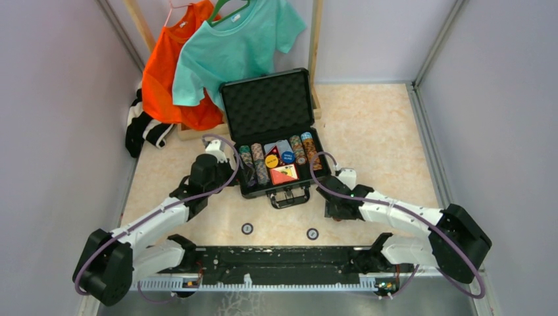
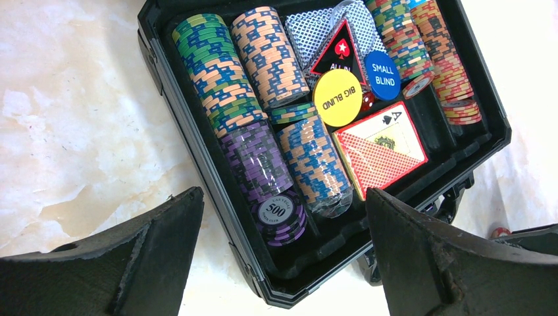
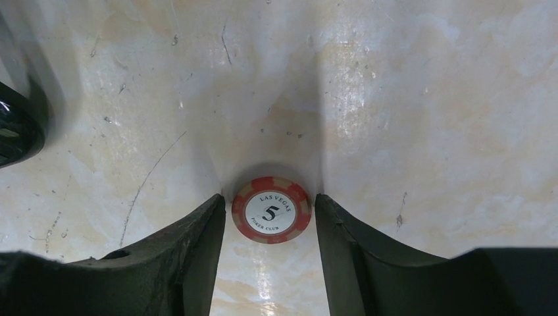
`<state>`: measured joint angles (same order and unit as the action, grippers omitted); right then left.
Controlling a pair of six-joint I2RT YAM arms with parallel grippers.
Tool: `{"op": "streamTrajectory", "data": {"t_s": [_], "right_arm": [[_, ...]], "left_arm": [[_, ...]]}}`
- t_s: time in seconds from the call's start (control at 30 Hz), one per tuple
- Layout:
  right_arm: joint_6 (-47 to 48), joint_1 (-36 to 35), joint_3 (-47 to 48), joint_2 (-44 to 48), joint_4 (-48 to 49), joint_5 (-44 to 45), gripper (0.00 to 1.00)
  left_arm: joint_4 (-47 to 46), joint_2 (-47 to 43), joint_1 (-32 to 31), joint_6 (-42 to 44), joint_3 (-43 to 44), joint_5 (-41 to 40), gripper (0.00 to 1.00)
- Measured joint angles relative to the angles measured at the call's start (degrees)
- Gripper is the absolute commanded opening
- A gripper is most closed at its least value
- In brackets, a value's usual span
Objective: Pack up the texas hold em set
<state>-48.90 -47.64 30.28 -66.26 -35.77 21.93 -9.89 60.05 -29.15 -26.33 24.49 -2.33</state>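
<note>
Chip, red, flat on table at 4 o'clock of open case. Right fingers apart, straddling chip just beside its edges, set for pinch. Left fingers wide apart, empty, over case's near corner, likely waiting.

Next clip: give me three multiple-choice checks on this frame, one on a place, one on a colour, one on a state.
1. The red 5 chip lies: A) on a chip stack B) flat on the table between the fingers of the right gripper C) on a shirt.
2. The BIG BLIND button is: A) yellow B) blue C) green.
3. The briefcase lid is: A) latched shut B) lying detached C) standing open.
1 B: right wrist view shows it on the tabletop, a finger either side. 2 A: yellow face in the left wrist view. 3 C: top view shows its foam lining upright.
</note>
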Motion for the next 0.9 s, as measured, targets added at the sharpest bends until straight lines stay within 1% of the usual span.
{"op": "streamTrajectory", "data": {"t_s": [0.03,0.07,0.2,0.33,0.83,0.87,0.9], "right_arm": [[-0.2,0.0,0.0,0.0,-0.1,0.0,0.59],[-0.3,-0.1,0.0,0.2,-0.4,0.1,0.61],[-0.4,-0.3,-0.3,1.5,-1.8,0.0,0.61],[-0.4,-0.3,-0.7,2.4,-2.1,-0.2,0.58],[-0.8,-0.3,-1.0,1.2,0.0,0.5,0.37],[-0.7,-0.3,-1.0,1.2,0.2,0.5,0.35],[-0.7,-0.4,-1.0,1.2,0.2,0.6,0.30]], "left_arm": [[0.0,0.0,0.0,0.0,0.0,0.0,0.98],[0.0,0.0,0.0,0.0,0.0,0.0,0.98],[0.0,0.0,0.0,0.0,0.0,0.0,0.98],[0.0,0.0,0.0,0.0,0.0,0.0,0.98],[0.0,0.0,0.0,0.0,0.0,0.0,0.98],[0.0,0.0,0.0,0.0,0.0,0.0,0.98],[0.0,0.0,0.0,0.0,0.0,0.0,0.98]]}}
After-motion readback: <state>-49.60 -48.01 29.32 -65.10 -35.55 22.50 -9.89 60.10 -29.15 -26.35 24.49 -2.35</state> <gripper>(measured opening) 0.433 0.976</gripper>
